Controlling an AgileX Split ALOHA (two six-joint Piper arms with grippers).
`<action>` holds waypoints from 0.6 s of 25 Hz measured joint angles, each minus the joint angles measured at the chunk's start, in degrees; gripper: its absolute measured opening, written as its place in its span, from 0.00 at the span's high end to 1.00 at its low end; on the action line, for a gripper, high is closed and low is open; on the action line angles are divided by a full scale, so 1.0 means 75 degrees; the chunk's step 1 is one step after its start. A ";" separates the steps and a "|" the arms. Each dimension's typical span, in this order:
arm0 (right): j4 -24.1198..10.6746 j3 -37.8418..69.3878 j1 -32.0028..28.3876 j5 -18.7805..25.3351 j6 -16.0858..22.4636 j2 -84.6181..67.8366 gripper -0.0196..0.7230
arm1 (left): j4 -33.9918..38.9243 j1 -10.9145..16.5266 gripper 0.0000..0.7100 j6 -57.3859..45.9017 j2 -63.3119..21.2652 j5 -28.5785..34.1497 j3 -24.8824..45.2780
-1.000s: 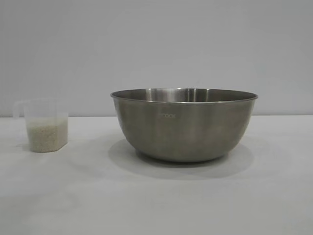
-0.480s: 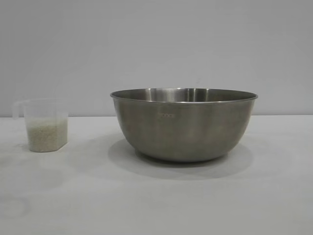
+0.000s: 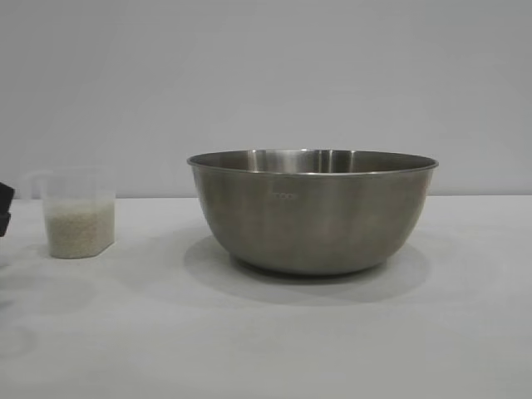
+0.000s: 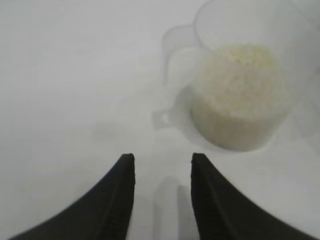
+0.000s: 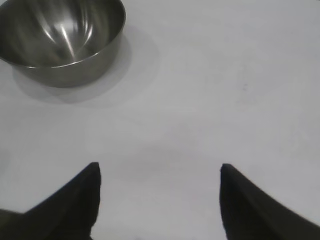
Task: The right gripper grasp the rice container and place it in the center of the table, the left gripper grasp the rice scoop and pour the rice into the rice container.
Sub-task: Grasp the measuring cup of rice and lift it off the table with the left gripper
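In the exterior view the bare white surface (image 3: 274,341) fills the foreground. Farther back stands the rice container (image 3: 312,212), a large stainless-steel mixing bowl, upright near the middle of the surface and slightly toward the right side, with its shadow pooled under it. Well apart from it, toward the left, stands the rice scoop (image 3: 78,213), a small translucent measuring cup, upright and about half full of rice (image 3: 79,231). At the far left edge of that view a black sliver of the left tool (image 3: 4,209) shows, level with the cup and just beside it, not touching.

From the left wrist, the left tool (image 4: 163,165) tilts gently downward over the surface, its two black fingers (image 4: 121,192) standing a narrow gap apart with nothing between them; the cup sits just beyond and off to one side of the fingertips, handle facing them.

From the right wrist, the right tool (image 5: 159,172) angles down at bare surface, fingers spread wide and empty, the bowl well beyond it.
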 joint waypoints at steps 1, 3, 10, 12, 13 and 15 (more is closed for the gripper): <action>0.0000 0.0000 0.0000 0.0000 0.0000 0.0000 0.41 | -0.0016 0.0000 0.69 0.0000 0.0048 0.0000 -0.0049; 0.0000 0.0000 0.0000 0.0000 0.0000 0.0000 0.41 | -0.0062 0.0000 0.69 0.0000 0.0104 -0.0011 -0.0142; 0.0000 0.0000 0.0000 0.0000 0.0000 0.0000 0.41 | -0.0229 0.0000 0.69 0.0065 0.0171 -0.0011 -0.0473; 0.0000 0.0000 0.0000 0.0000 0.0000 0.0000 0.41 | -0.0229 0.0000 0.69 0.0069 0.0211 -0.0011 -0.0565; 0.0000 0.0000 0.0000 0.0000 0.0000 0.0000 0.41 | -0.0259 0.0000 0.69 0.0082 0.0232 -0.0011 -0.0624; 0.0000 0.0000 0.0000 0.0000 0.0000 0.0000 0.41 | -0.0276 0.0000 0.69 0.0082 0.0281 -0.0011 -0.0729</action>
